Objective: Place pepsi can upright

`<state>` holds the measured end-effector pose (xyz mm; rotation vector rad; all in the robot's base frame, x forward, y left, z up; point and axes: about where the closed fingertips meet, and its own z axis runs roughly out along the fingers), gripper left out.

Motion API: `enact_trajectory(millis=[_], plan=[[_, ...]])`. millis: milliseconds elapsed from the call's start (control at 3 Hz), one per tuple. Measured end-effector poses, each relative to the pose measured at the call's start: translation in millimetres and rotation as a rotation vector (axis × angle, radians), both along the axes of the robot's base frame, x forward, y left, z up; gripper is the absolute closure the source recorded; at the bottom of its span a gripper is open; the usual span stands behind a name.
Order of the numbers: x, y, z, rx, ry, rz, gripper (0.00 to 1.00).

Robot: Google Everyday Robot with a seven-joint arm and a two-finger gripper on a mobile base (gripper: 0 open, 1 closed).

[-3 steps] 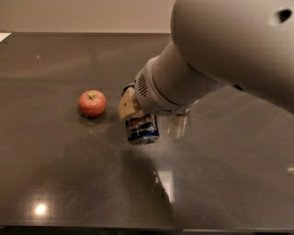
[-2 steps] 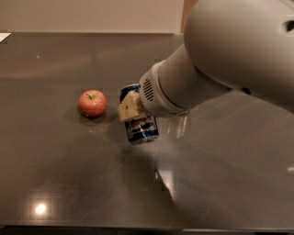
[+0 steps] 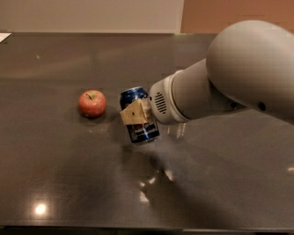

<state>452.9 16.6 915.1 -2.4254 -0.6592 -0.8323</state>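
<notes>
The pepsi can is dark blue with a red-and-white label and a silver top rim. It is held clearly tilted, not yet upright, at the middle of the dark table. My gripper is shut on the can at mid-height. One tan finger pad lies across the can's front; the other finger is hidden behind it. The can's base is at or just above the table surface; I cannot tell which. My large grey arm reaches in from the right.
A red apple sits on the table just left of the can, a short gap away. The table's far edge meets a pale wall. A white object corner shows at the far left edge.
My arm has swung to the right and uncovered the can's top. The can is now more upright. The apple has not moved.
</notes>
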Motion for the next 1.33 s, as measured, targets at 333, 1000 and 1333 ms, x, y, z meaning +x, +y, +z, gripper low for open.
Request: enact_trajectory(millis=[333,1000,1333], plan=[[2.2,-5.3,-2.3,0.056,-0.080,0.021,1.00],[2.9,-9.2,-3.6,0.068,-0.163,0.072,1.00],[-1.9,-5.8,-1.5,0.053,-0.258,0.109,1.00]])
